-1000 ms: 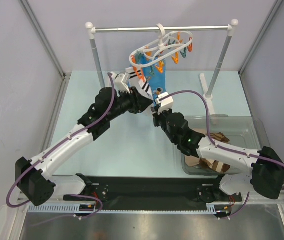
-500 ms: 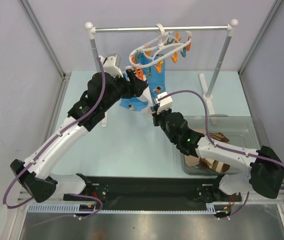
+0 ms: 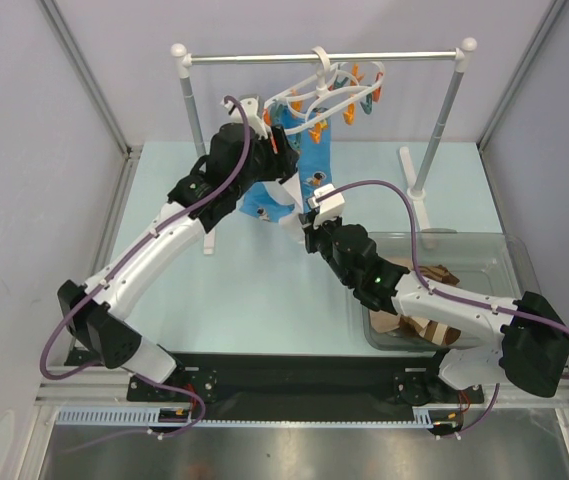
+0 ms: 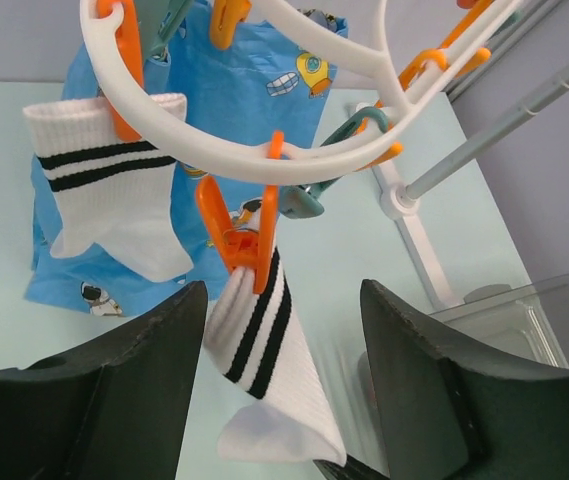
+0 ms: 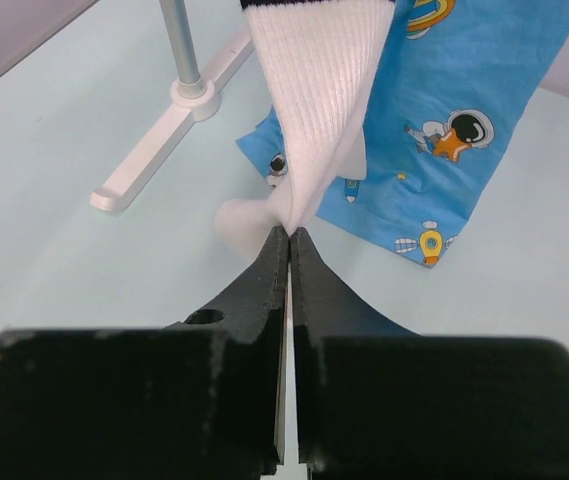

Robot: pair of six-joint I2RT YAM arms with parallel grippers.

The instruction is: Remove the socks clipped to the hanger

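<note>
The white hanger [image 4: 294,165] hangs by its hook from the rail, seen in the top view as hanger [image 3: 324,92]. Two white socks with black stripes hang from its orange clips. One sock [image 4: 104,190] is at the left. The other sock [image 4: 264,345] hangs from an orange clip [image 4: 239,240] between the spread fingers of my left gripper [image 4: 284,300], which is open and touching nothing. My right gripper [image 5: 289,232] is shut on the lower end of this sock [image 5: 314,90], which is drawn taut. In the top view, the left gripper [image 3: 272,140] is up at the hanger and the right gripper [image 3: 309,230] is below it.
A blue cartoon-print cloth [image 4: 254,90] hangs behind the socks. The silver rail [image 3: 264,58] stands on two white-capped posts [image 3: 196,120] with flat feet [image 5: 164,150]. A clear bin [image 3: 494,265] at the right holds brown striped socks [image 3: 434,325].
My left arm rose from low by the sock up to the hanger, and its gripper opened. The right gripper kept its hold on the sock's end.
</note>
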